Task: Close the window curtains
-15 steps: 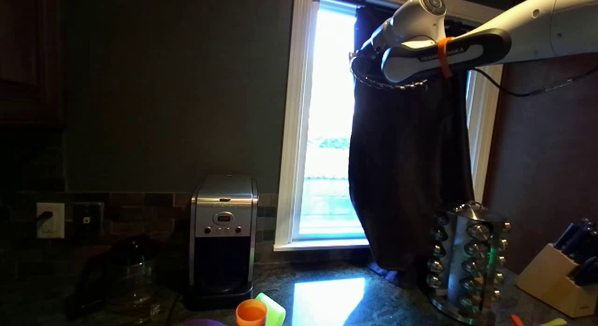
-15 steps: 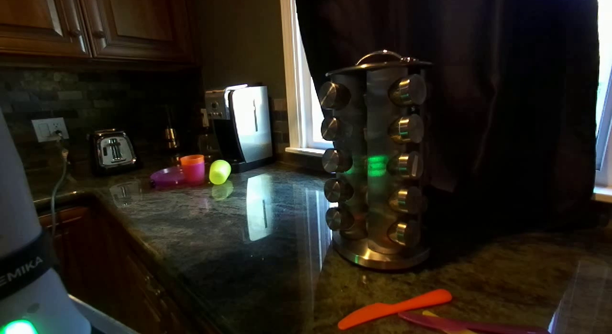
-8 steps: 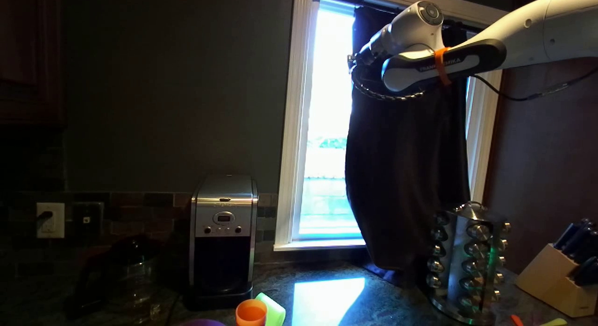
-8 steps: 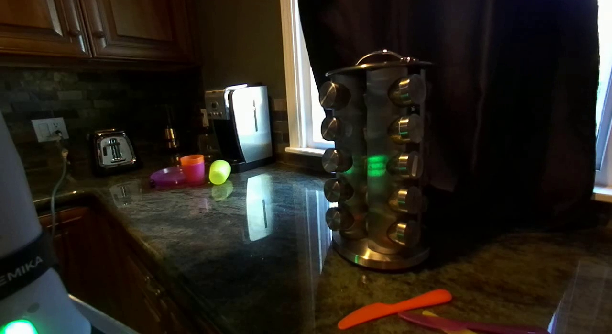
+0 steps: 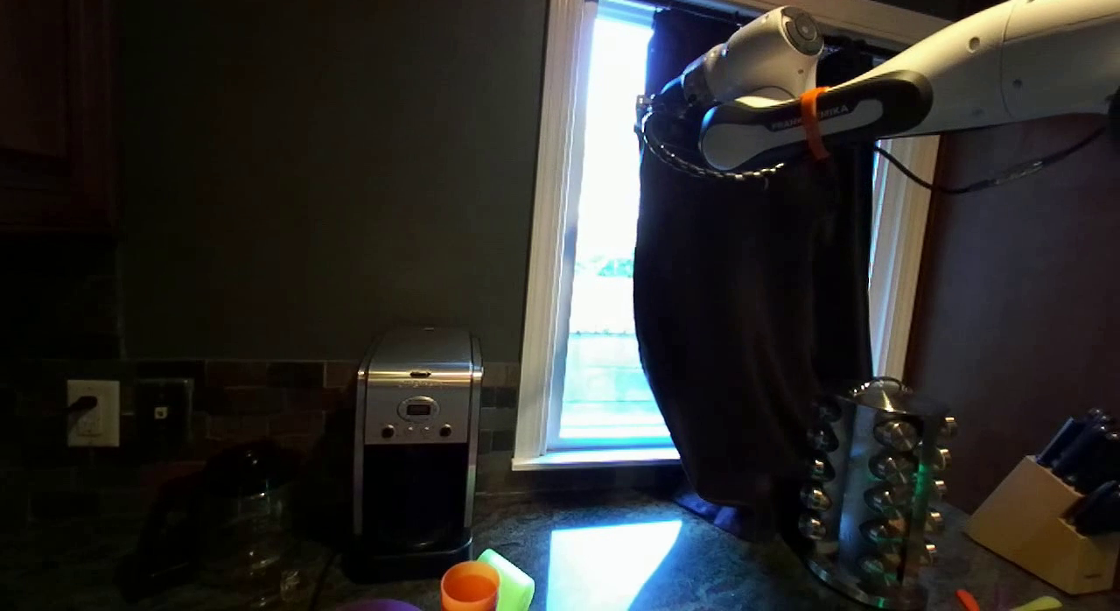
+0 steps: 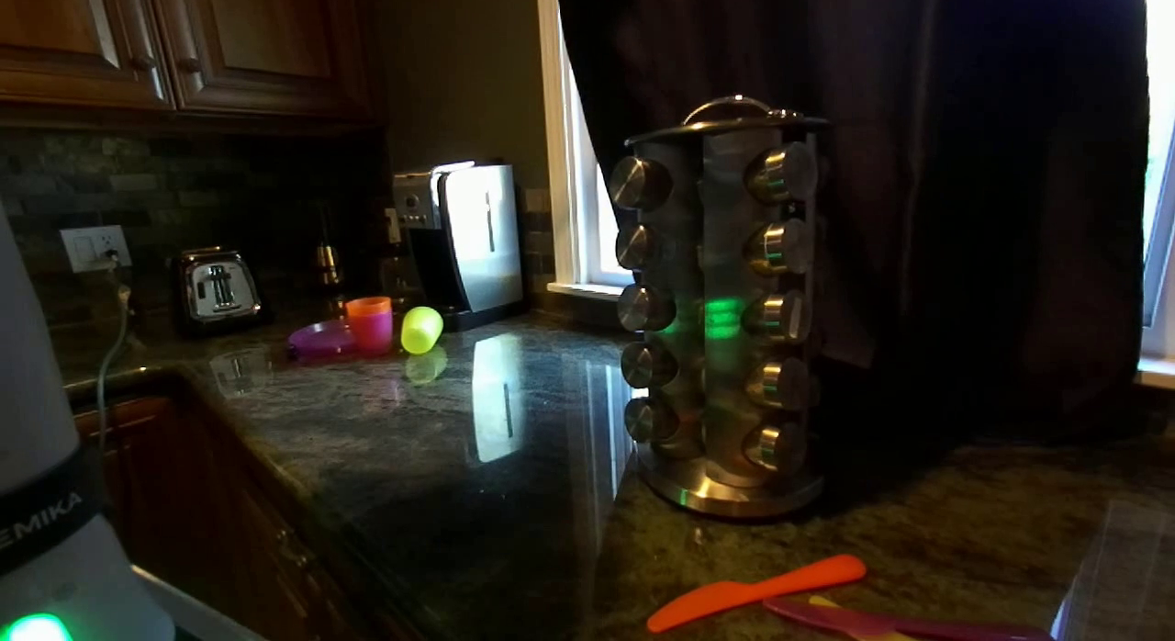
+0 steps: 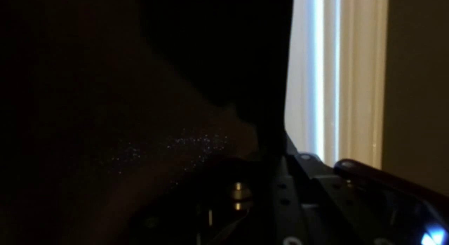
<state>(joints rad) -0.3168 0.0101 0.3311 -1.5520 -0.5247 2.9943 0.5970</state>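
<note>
The dark window curtains point(image 5: 735, 331) hang over the middle and right of the bright window point(image 5: 604, 243) in an exterior view. A strip of glass shows to their left and a thin one to their right. The curtains point(image 6: 1001, 209) and window point(image 6: 597, 246) also show in an exterior view, where the gripper is out of frame. My gripper point(image 5: 643, 105) is high at the curtains' left edge. In the wrist view, the gripper point(image 7: 286, 148) has its fingers close together on the dark edge of the curtains point(image 7: 224, 45), beside the window's lit frame point(image 7: 361, 62).
A steel spice rack point(image 5: 879, 497) stands on the counter before the curtains, with a knife block point(image 5: 1050, 523) to its right. A coffee machine point(image 5: 420, 445) stands left of the window, near an orange cup point(image 5: 471, 586). Plastic knives point(image 6: 757, 592) lie on the counter.
In the exterior view that shows the arm, my gripper has moved left, drawing the curtains' left edge with it. The bright strip of glass is narrower. The counter objects have not moved.
</note>
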